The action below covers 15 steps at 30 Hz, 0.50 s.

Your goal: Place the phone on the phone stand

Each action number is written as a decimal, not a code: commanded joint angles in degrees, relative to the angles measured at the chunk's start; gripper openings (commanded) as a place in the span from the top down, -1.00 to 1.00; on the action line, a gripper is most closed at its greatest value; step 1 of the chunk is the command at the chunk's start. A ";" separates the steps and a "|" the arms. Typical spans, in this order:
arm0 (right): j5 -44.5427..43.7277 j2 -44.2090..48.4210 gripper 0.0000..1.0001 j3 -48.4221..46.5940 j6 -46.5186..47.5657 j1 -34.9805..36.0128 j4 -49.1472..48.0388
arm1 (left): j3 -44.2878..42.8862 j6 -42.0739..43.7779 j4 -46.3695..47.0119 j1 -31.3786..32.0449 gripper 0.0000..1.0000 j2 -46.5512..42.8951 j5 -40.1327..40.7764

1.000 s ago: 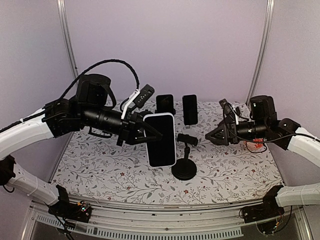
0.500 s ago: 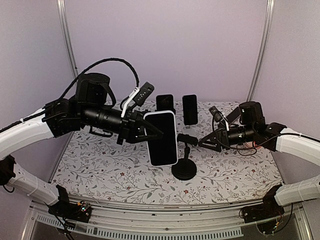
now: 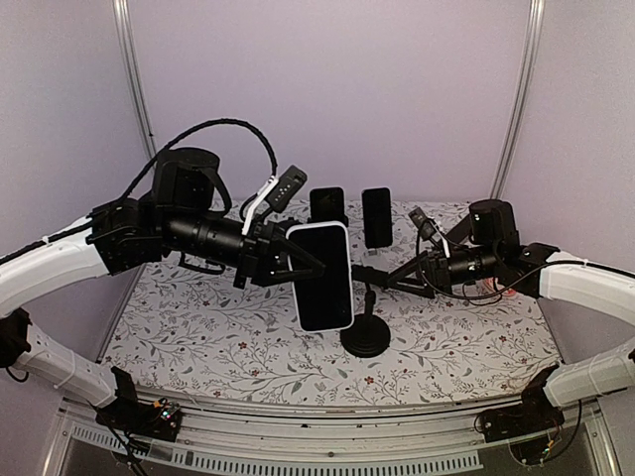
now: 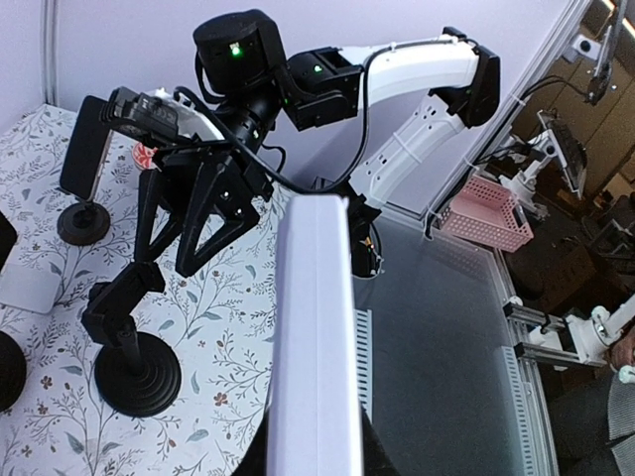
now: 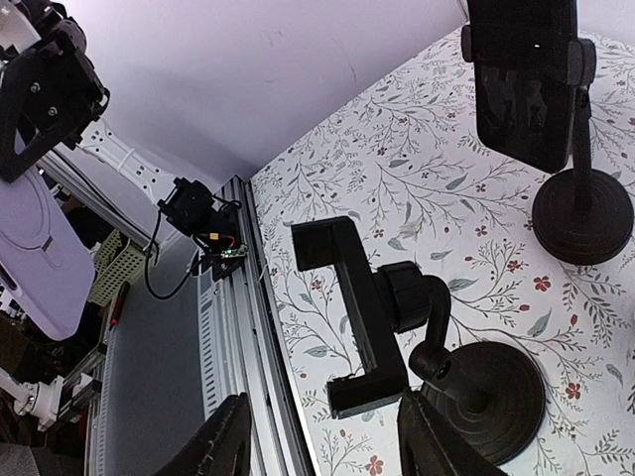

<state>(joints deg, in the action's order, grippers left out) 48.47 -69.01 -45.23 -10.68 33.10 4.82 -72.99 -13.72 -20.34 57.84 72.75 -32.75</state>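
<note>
One phone [image 3: 323, 280] | clamped in left claw [image 3: 296, 262] | right claw [image 3: 389, 281] apart near phone stand [image 3: 365, 341]

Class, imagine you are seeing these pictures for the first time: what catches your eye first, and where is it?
The white-edged phone stands out, held upright in mid-air at the centre by the left arm's jaws. Just right of it, an empty black phone stand sits on the flowered table, with the right arm's open jaws close to its clamp.
</note>
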 commanded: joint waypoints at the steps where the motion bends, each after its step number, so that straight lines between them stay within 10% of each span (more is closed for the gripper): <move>1: 1.95 -1.94 -0.01 0.05 -0.30 0.15 -3.92 | -0.29 -0.38 4.40 -0.51 1.00 -0.98 -1.26; 15: 2.63 -4.95 0.05 -1.40 0.54 0.14 -3.57 | -2.24 1.84 2.16 -0.56 1.00 0.41 -1.61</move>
<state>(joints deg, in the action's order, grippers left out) 49.78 -73.63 -45.32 -10.68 33.10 2.44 -73.01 -13.08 -20.62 57.82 72.79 -33.01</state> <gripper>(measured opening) 0.483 0.109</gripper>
